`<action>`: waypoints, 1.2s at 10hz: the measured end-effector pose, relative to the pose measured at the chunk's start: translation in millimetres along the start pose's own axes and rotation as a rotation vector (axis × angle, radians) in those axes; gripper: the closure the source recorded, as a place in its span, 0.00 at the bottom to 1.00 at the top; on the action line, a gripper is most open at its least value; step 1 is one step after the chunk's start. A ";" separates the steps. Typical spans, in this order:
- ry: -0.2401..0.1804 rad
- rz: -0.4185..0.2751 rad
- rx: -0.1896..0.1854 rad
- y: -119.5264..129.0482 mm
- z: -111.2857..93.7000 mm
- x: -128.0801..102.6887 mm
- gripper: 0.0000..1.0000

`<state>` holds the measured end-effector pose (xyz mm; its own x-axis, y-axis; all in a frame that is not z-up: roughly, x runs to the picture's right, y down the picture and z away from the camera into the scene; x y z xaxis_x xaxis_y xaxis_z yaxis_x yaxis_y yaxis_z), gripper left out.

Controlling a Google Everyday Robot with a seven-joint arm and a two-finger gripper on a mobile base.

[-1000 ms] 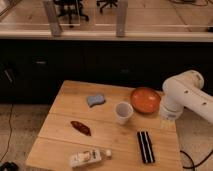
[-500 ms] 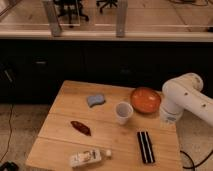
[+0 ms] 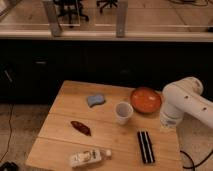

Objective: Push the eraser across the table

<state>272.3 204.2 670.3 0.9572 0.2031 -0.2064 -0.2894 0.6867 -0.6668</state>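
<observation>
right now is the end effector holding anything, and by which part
Nothing appears held: the end effector hangs by the right edge of the table, apart from the eraser lying free there.

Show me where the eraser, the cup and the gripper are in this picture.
eraser (image 3: pixel 145 146), camera view, middle of its black top face.
cup (image 3: pixel 122 118), camera view, front of its white wall.
gripper (image 3: pixel 168 125), camera view, lower tip of the white arm (image 3: pixel 186 100), right of the cup.
</observation>
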 end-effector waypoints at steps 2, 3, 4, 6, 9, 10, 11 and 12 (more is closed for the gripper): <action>0.000 0.009 -0.014 3.0 7.6 3.4 1.00; -0.001 0.012 -0.019 3.3 10.7 3.7 1.00; -0.001 0.016 -0.029 4.8 14.5 6.2 1.00; 0.000 0.020 -0.044 12.1 22.7 9.6 1.00; 0.000 0.020 -0.062 15.4 31.2 4.9 1.00; 0.004 0.020 -0.073 19.2 37.1 4.6 1.00; 0.007 0.019 -0.076 21.4 39.8 4.2 1.00; 0.007 0.019 -0.079 22.4 41.2 3.3 1.00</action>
<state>269.2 249.0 684.2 0.9517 0.2098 -0.2243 -0.3070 0.6256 -0.7172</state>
